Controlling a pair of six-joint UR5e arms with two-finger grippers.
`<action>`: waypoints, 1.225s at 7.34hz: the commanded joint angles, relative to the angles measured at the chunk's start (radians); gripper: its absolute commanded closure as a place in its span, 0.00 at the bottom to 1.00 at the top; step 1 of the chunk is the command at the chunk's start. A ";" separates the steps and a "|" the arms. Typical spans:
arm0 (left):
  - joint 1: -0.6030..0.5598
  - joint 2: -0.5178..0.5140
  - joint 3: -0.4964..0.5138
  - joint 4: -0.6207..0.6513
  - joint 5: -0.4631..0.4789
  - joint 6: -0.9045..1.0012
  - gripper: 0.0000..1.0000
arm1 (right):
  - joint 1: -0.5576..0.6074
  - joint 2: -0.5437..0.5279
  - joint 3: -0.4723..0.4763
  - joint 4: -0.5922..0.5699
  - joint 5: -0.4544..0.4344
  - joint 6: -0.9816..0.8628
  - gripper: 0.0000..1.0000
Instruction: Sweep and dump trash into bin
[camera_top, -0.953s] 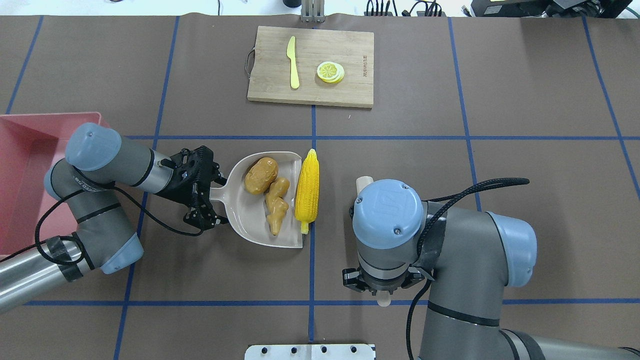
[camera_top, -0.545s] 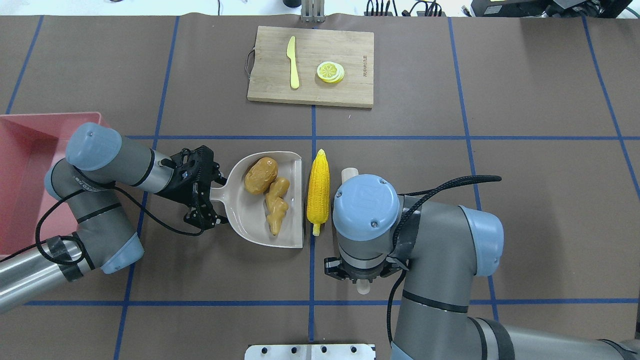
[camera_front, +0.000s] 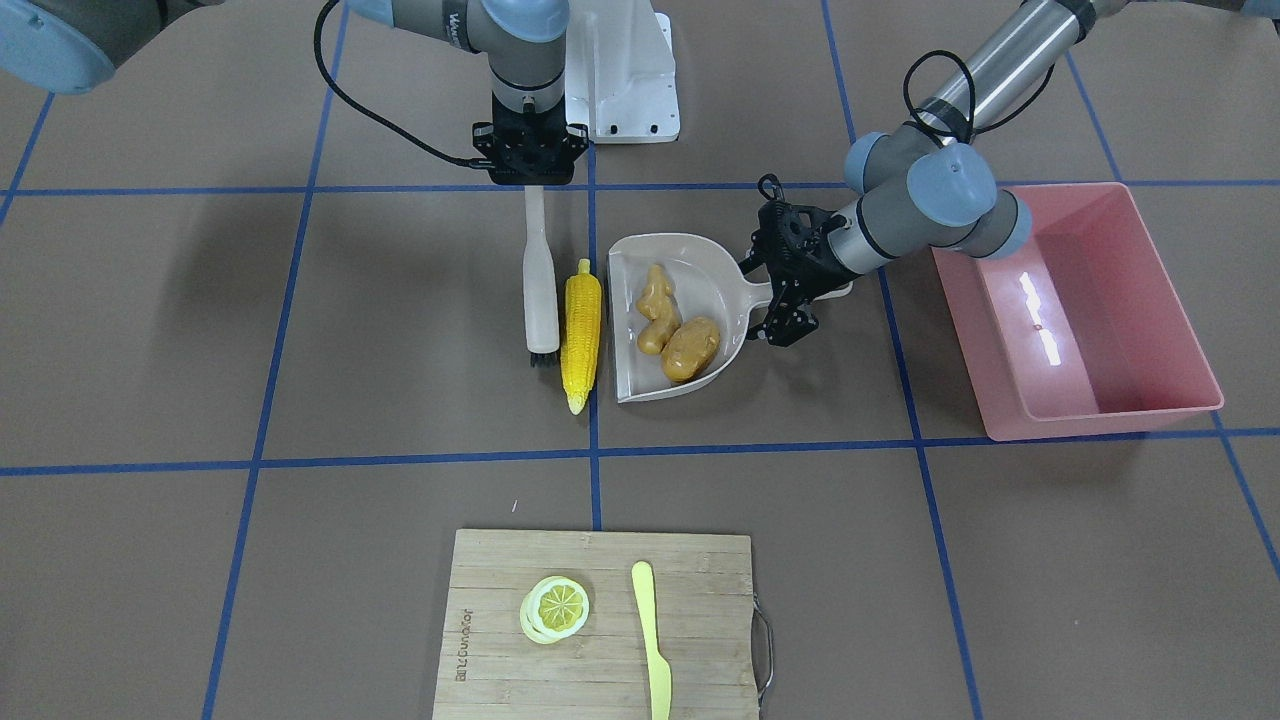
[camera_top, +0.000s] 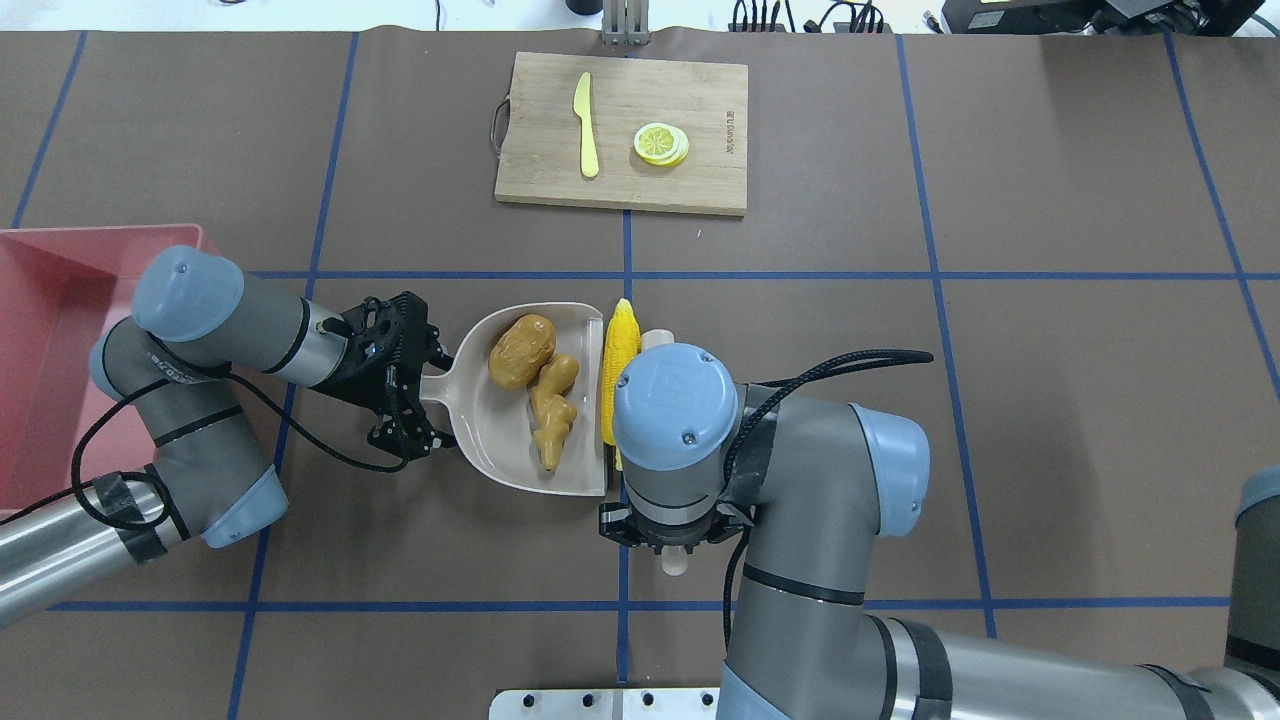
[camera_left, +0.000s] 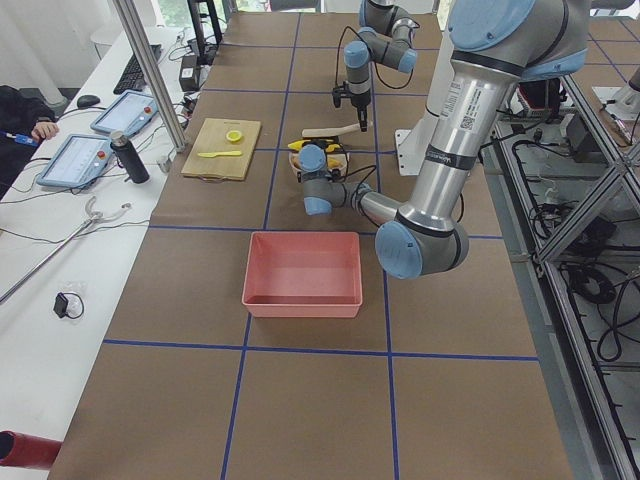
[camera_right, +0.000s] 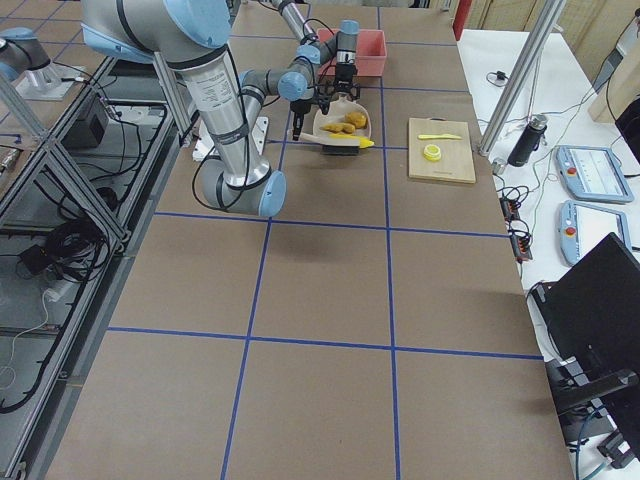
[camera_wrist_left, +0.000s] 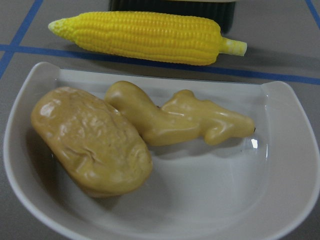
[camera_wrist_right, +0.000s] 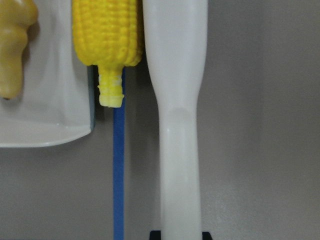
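Note:
My left gripper (camera_top: 425, 390) is open at the handle of a beige dustpan (camera_top: 490, 435), which lies flat on the table. The brown potato-like lump (camera_top: 522, 350) and the tan ginger root (camera_top: 553, 405) lie in the pan (camera_wrist_left: 225, 200). The yellow corn cob (camera_top: 620, 340) lies along the pan's open lip, with the brush pressed against its other side. My right gripper (camera_front: 531, 178) is shut on a white brush (camera_front: 540, 290). The pink bin (camera_front: 1080, 310) stands beyond my left arm and holds nothing I can see.
A wooden cutting board (camera_top: 700, 100) at the far side of the table carries a pale yellow knife (camera_top: 585, 125) and a lemon slice (camera_top: 660, 143). A white mounting plate (camera_front: 625, 70) sits at the robot's base.
My right arm has moved left with the brush. The corn, which had rolled slightly away from the pan, is pushed back against its lip. My left arm and the dustpan have not moved.

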 joint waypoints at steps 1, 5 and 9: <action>0.001 0.000 0.000 0.001 0.000 0.000 0.02 | -0.001 0.078 -0.092 0.047 0.006 0.025 1.00; 0.002 0.000 0.000 0.001 0.000 0.000 0.02 | -0.002 0.139 -0.091 0.039 0.040 0.063 1.00; 0.002 0.000 0.002 -0.001 0.000 0.000 0.02 | 0.004 0.124 -0.085 0.036 0.082 0.068 1.00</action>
